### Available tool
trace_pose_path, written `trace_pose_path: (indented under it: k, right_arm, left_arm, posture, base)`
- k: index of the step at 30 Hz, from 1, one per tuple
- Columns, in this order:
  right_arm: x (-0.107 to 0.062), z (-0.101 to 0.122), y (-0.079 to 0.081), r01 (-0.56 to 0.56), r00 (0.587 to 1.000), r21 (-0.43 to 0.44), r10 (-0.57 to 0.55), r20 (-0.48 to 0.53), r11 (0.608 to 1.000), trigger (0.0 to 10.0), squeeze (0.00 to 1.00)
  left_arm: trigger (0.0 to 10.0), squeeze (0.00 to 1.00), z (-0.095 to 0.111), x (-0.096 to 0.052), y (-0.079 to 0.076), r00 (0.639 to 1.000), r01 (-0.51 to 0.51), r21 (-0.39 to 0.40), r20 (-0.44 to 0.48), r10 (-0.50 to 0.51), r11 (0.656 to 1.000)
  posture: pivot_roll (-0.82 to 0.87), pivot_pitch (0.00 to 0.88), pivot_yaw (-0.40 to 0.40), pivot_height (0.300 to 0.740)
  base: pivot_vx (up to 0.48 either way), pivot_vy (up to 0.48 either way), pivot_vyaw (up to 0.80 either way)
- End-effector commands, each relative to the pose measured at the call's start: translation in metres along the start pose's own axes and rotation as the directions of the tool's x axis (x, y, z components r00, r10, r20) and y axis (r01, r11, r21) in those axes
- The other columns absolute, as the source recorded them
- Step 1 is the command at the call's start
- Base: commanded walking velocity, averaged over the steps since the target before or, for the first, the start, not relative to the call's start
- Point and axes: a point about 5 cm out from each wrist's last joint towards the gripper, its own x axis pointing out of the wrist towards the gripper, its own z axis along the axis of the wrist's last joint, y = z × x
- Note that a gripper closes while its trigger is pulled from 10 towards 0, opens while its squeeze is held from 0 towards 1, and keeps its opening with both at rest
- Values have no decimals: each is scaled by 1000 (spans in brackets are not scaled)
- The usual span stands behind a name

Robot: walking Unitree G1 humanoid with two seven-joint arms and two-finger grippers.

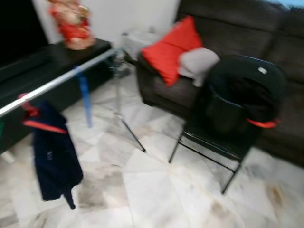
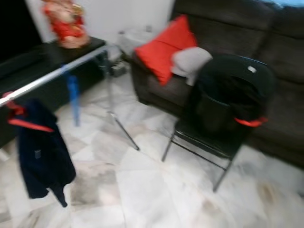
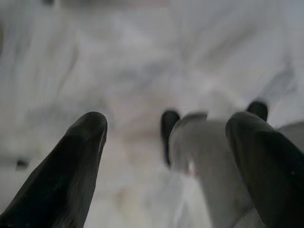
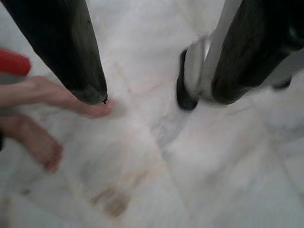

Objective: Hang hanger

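Beside the sofa (image 1: 228, 28), a red hanger (image 1: 262, 124) with dark clothing hung on the black chair (image 1: 223, 137), well apart from the rail (image 1: 57, 80); both jaws hung released, so fetching it apparently came next.

Both head eyes look down across the same room; wrist cameras face marble floor (image 4: 190, 180) closely

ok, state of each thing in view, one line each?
navy jacket: hanging on a red hanger from the rail
rail: up, slanted in view
blue hanger: hanging from the rail, bare
black garment: draped over the folding chair, red hanger in it
left claw: open, empty
right claw: open, empty
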Motion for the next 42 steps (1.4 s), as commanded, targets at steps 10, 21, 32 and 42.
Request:
trace_pose_path:
  k: [10,21,32,42]
  right_arm:
    - [1,8,49,-59,998,2,59,13,998,10000,0]
    - [0,14,68,-70,997,-5,70,19,998,10000,0]
    - [2,20,64,-67,997,-2,67,34,998,10000,0]
    - [5,34,57,-63,997,2,63,48,998,10000,0]
  left_arm:
    - [10000,0,-21,-7,11,997,-32,-18,-74,31,999]
    - [10000,0,-22,-7,10,996,-29,-17,-80,28,999]
    - [10000,0,-22,-7,10,996,-28,-17,-81,26,999]
    - [10000,0,-22,-7,10,996,-28,-20,-82,26,999]
  posture:
    - [65,71,48,740]
    - [64,69,49,740]
    - [64,66,50,740]
    - [64,66,50,740]
  base:
    - [0,0,0]
    - [0,0,0]
    - [0,0,0]
    - [152,0,0]
